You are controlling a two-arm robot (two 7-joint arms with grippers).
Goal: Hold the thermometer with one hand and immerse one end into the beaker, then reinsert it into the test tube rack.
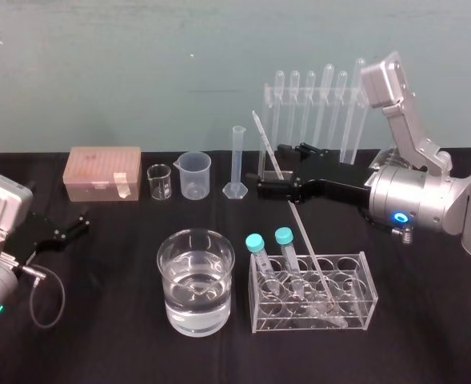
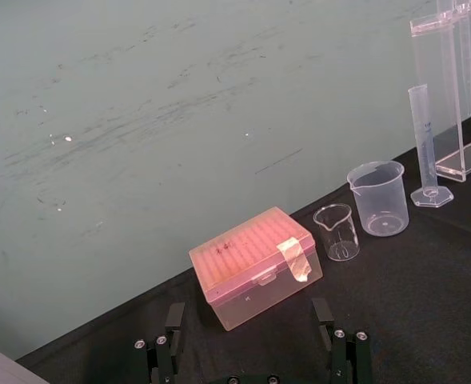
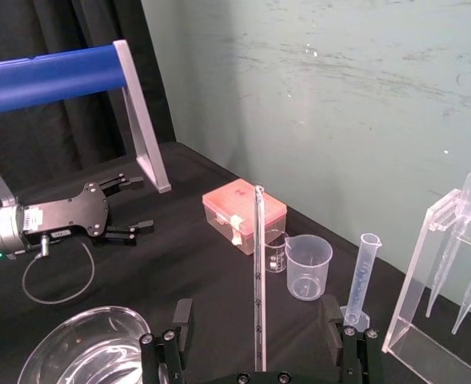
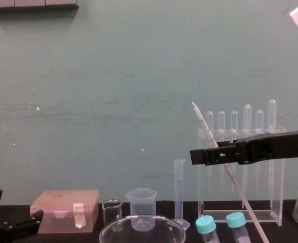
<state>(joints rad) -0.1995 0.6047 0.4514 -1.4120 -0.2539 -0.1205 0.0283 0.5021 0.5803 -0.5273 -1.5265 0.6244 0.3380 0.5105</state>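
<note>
Right gripper (image 1: 272, 169) reaches in from the right, above the table, behind the test tube rack (image 1: 365, 298). In the right wrist view its two fingers (image 3: 181, 320) stand wide apart with the thermometer (image 3: 258, 280) running up between them and clear of both pads: open around the rod, no grip. The thermometer (image 1: 301, 234) leans, with its top toward the back wall and its lower end down inside the rack near the right half. The bulb is too faint to make out through the acrylic. Two blue-capped tubes (image 1: 255, 242) stand in the rack's left end, between the thermometer's foot and the beaker (image 1: 168, 276). The beaker sits just left of the rack, apart from it, and is partly filled with clear liquid. A graduated cylinder (image 1: 237, 160) stands just beyond the right gripper's fingertips. Left of it, a plastic spouted beaker (image 1: 195, 174), a tiny glass beaker (image 1: 160, 182) and a pink tip box (image 1: 103, 172) line the back edge. A tall pipette stand (image 1: 355, 120) rises behind the right arm. Left gripper (image 1: 77, 223) hovers at the far left above the black cloth (image 1: 99, 336), fingers spread, holding nothing, well away from the glassware.
</note>
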